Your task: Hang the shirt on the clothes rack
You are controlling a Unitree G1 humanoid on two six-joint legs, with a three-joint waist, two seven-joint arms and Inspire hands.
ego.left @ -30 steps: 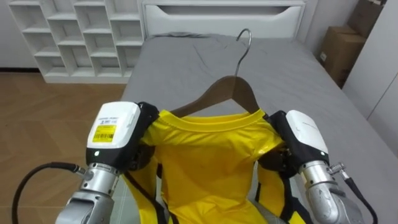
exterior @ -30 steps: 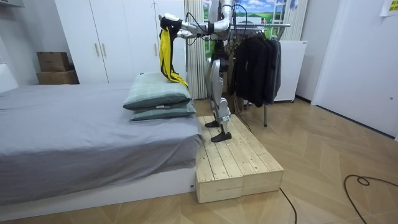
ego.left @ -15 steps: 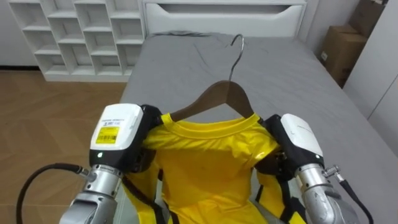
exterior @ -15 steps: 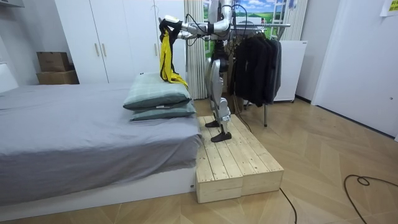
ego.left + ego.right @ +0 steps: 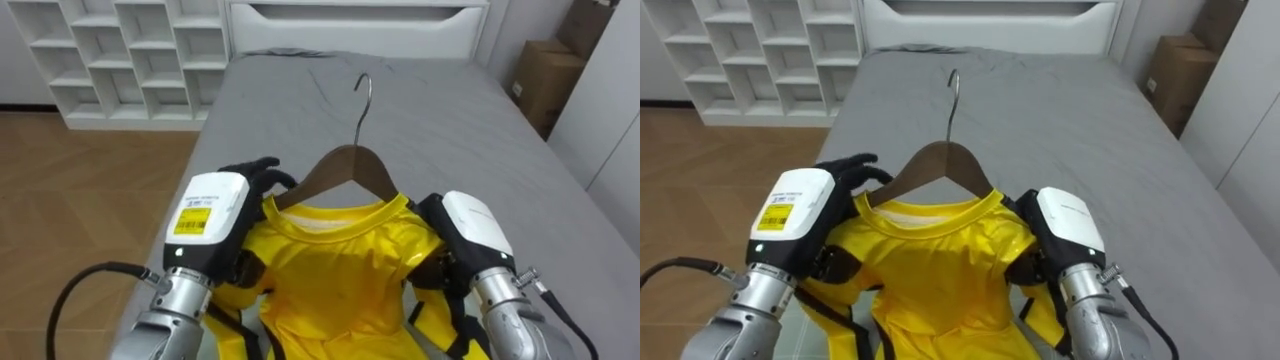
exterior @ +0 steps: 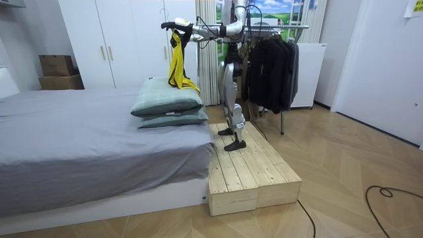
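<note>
Since the earlier frames the left hand [image 5: 210, 225] has sunk a little and slid in toward the wooden hanger [image 5: 345, 165], and its wire hook [image 5: 366, 110] has shifted toward our left.

We stand on a pale wooden platform [image 6: 254, 175] beside the grey bed [image 5: 450, 110], with a rack of dark clothes [image 6: 271, 69] just behind us. Our arms reach out over two green pillows [image 6: 168, 99]. Past the bed we see white cubby shelves [image 5: 110, 45], a white headboard [image 5: 360, 22], a cardboard box [image 5: 540, 85] and brown wood floor [image 5: 80, 160].

The yellow shirt [image 5: 335, 270] sits on the hanger, glossy, with dark stripes down its sides. It is held up in the air between both hands.

The left hand's dark fingers [image 5: 255, 175] stretch forward, relaxed, by the hanger's left arm. The right hand [image 5: 470, 225] shows its white back, and it is shut on the shirt's shoulder. The shirt's lower part runs off the eye views' bottom edge.
</note>
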